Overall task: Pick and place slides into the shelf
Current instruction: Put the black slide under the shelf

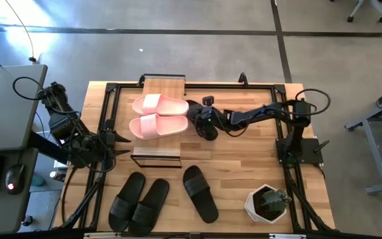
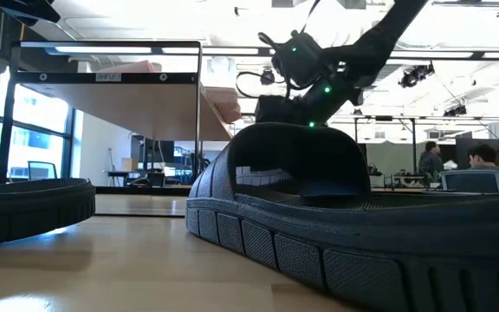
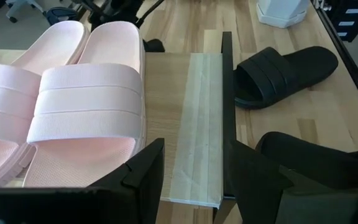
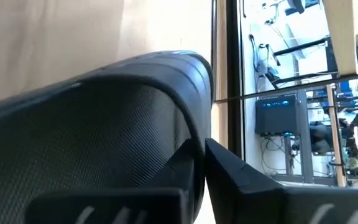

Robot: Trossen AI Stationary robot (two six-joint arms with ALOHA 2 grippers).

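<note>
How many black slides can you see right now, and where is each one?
4. Two black slides lie side by side near the table's front left, one sits front centre, and the right gripper holds one beside the shelf. Others may be hidden.

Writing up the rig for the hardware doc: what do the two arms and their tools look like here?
Both arms are dark, near-black jointed links. The right arm has loose black cable loops near its base, and small green lights glow on its wrist in the low view. The left arm also trails looping black cables. The left tool has two flat, angular matte-black fingers; the right tool has similar wedge-shaped black fingers. No markings visible.
</note>
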